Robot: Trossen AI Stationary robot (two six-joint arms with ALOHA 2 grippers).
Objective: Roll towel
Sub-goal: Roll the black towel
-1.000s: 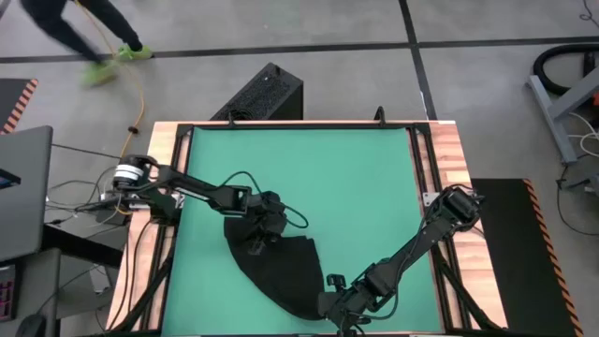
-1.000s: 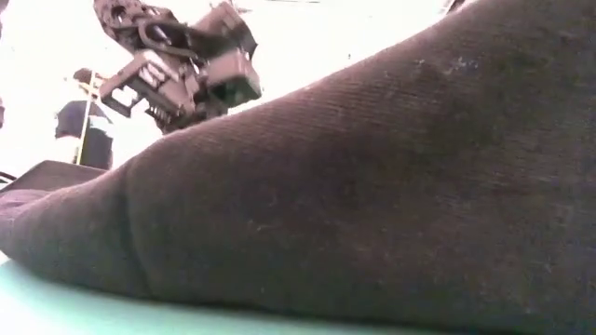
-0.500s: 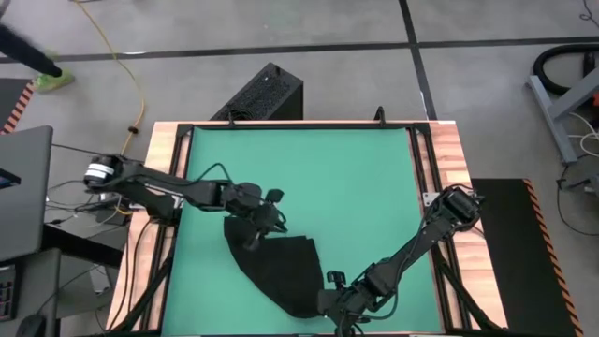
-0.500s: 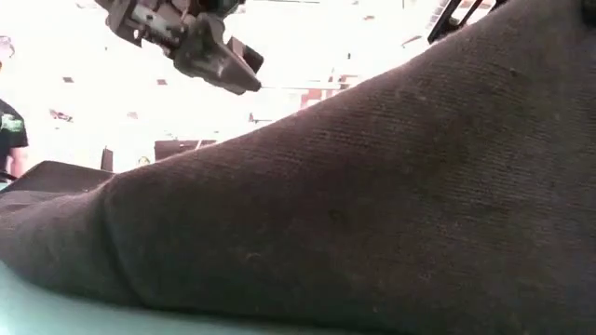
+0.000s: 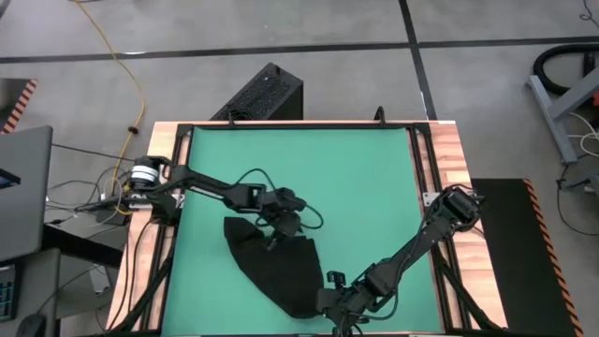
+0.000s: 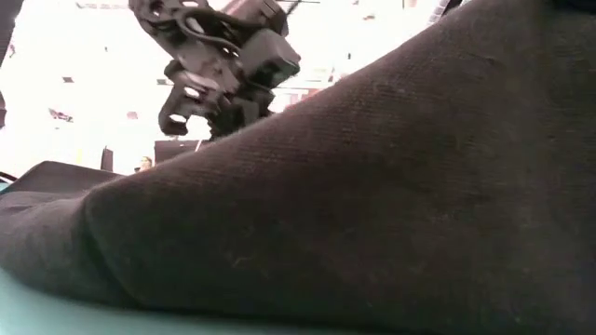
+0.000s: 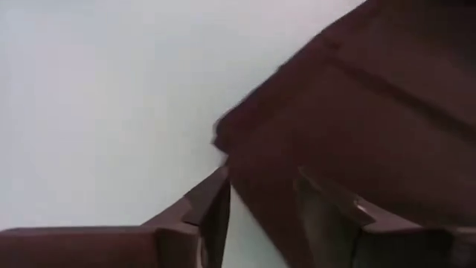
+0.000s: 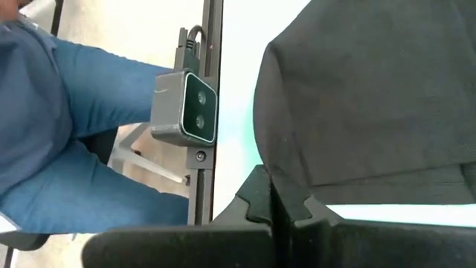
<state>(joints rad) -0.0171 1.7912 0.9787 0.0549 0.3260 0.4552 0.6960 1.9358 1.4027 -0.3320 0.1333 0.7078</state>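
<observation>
— Where's the towel (image 5: pixel 276 269)?

— On the green mat (image 5: pixel 356 178), near side, a bit left of the middle. It lies spread as a rough wedge, broad toward the centre and narrowing to a point at the mat's front edge. Not rolled.

— And the arms?

— Left gripper (image 5: pixel 285 225) is over the towel's far edge, about mid-mat. Its wrist camera shows the two fingers (image 7: pixel 212 216) parted, a cloth edge right at them, one finger on the mat side and the other over the cloth. I can't tell if they've got any of it pinched.

— The right one?

— Right gripper (image 5: pixel 329 304) is down at the front edge, at the towel's narrow end. Its fingers (image 8: pixel 256 197) are pressed together with the cloth's edge lying right at the tips. From here it looks clamped on the towel.

— Anything else?

— A small camera (image 8: pixel 184 106) sits on the rail at the mat's front, and a person in jeans (image 8: pixel 82 112) is just behind it.
</observation>
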